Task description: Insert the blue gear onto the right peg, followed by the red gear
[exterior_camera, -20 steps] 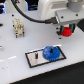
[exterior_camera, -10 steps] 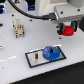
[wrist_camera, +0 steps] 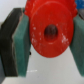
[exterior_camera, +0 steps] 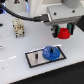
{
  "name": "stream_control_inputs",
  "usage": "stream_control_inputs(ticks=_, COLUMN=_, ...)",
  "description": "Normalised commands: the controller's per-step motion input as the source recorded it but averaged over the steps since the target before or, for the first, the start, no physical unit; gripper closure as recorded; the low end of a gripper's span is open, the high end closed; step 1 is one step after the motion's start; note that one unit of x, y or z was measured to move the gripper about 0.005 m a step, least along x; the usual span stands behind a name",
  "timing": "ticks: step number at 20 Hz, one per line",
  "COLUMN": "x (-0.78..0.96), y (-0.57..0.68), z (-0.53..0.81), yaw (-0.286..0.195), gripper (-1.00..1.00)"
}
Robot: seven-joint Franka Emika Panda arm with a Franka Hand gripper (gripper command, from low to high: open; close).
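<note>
The blue gear (exterior_camera: 50,53) lies on the right half of the black-rimmed grey plate (exterior_camera: 31,59), where it sits on the right peg. The left peg (exterior_camera: 36,56) stands bare beside it. My gripper (exterior_camera: 63,33) hangs above and to the exterior view's right of the plate, shut on the red gear (exterior_camera: 63,33). In the wrist view the red gear (wrist_camera: 50,31) fills the picture, clamped between the teal pads (wrist_camera: 21,47), its dark centre hole facing the camera.
A small white and dark block (exterior_camera: 18,27) stands at the back on the exterior view's left. The white table (exterior_camera: 20,75) carries the plate near its front edge.
The gripper with the red gear has shifted slightly toward the exterior view's left and lower, nearer the plate. The blue gear has stayed on the plate.
</note>
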Motion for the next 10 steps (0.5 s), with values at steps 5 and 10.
stream_control_inputs(ticks=5, x=0.59, y=-0.22, z=0.05, yaw=0.0, gripper=1.0)
stream_control_inputs(ticks=10, x=0.45, y=-0.19, z=0.01, yaw=0.0, gripper=1.0)
